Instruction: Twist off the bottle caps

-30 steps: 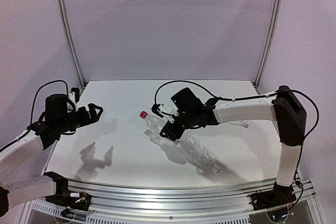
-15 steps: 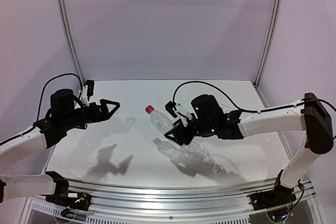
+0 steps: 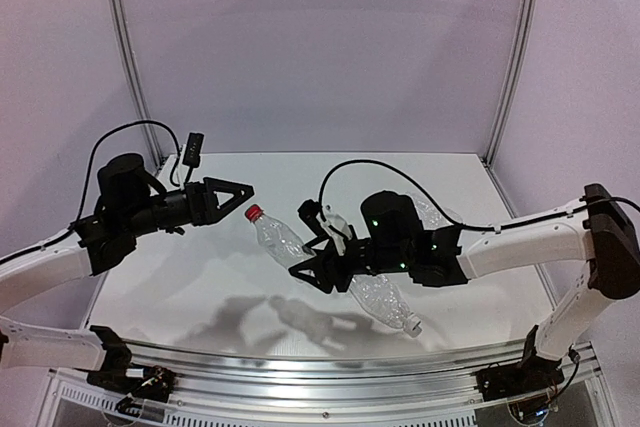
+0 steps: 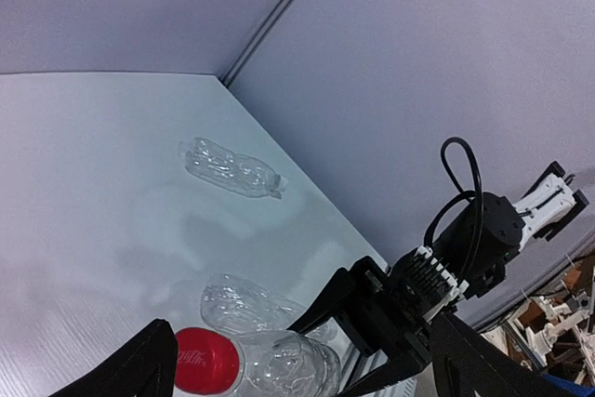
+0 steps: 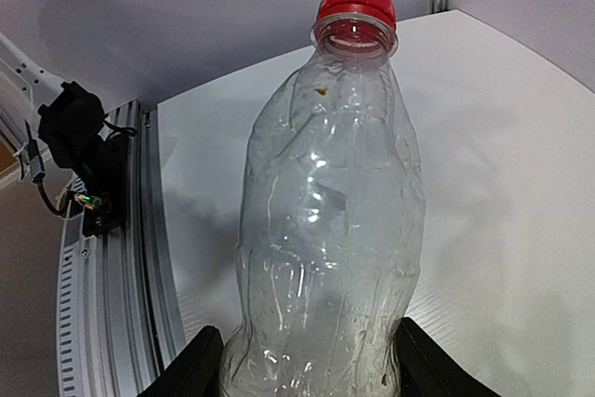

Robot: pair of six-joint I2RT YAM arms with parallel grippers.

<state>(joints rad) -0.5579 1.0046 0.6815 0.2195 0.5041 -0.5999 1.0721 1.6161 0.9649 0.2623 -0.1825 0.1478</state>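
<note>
Bearing white Coca-Cola script: red cap (image 4: 206, 363) on bottle (image 5: 325, 230).

White links (image 3: 520, 240), black joints (image 3: 612, 252), looping black cables (image 3: 370, 162); seemingly green wrist lights (image 3: 373, 224).

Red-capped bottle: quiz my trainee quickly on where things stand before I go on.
1. True or false: the left gripper is open, not clamped on the red cap.
2. What holds the clear bottle that wears that cap? A) the left gripper B) the right gripper C) nothing, it lies flat
3. Fill in: apart from it, ___ more bottles lie on the table.
Key: 1 true; 2 B; 3 two: a second bottle beneath it, a third bottle farther back.
</note>
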